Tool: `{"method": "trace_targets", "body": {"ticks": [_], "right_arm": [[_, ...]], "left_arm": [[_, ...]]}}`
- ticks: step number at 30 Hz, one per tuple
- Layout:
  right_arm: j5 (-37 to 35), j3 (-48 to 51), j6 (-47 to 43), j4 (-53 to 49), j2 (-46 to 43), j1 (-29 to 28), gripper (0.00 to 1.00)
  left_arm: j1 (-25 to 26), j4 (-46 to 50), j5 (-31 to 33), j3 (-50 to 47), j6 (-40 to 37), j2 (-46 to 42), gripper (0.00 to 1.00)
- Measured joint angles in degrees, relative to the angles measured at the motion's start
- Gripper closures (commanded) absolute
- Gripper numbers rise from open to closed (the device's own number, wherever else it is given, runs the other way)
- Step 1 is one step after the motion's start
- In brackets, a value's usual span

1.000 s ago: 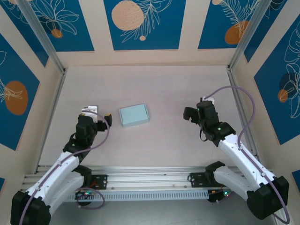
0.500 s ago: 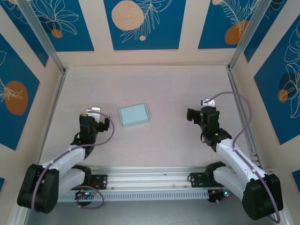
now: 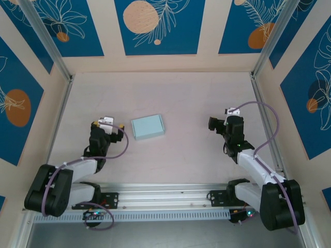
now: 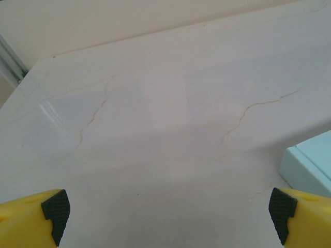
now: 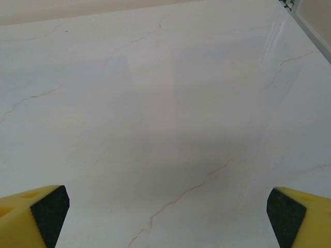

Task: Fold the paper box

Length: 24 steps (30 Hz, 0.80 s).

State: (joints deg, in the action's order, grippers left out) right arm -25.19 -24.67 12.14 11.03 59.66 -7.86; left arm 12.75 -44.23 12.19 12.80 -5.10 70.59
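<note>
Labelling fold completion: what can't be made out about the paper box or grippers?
- Top external: paper box too small to show seams or flaps; underside hidden beneath it.
- Left wrist: paper box cut to one corner by the right edge.
- Same view: left gripper cropped by bottom edge.

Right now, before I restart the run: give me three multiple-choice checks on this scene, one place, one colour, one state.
1. Where is the paper box?
A. On the table, just right of the left pincer
B. Against the far wall
C. On the near rail

2. Its colour?
A. Yellow
B. Red
C. Pale mint-blue

3. How do both pincers stand?
A. Both shut
B. Both open, empty
C. One shut on the box

Key: 1 A, the top view shows it lying beside the left arm's tip. 2 C, it is pale blue in the top and left wrist views. 3 B, the left and right pincer fingertips stand wide apart with bare table between.
</note>
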Motion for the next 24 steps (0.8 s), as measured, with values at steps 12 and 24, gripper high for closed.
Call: {"method": "trace_targets", "body": {"ticks": [12, 24], "right_arm": [[5.84, 1.64, 0.02, 9.2, 5.57, 3.43, 0.0], [11.5, 1.92, -1.44, 18.53, 12.35, 4.35, 0.0]], "left_arm": [[0.0, -0.87, -3.23, 0.96, -0.04, 1.6, 0.0], [-1.29, -6.08, -4.68, -0.17, -1.29, 1.88, 0.0]]}}
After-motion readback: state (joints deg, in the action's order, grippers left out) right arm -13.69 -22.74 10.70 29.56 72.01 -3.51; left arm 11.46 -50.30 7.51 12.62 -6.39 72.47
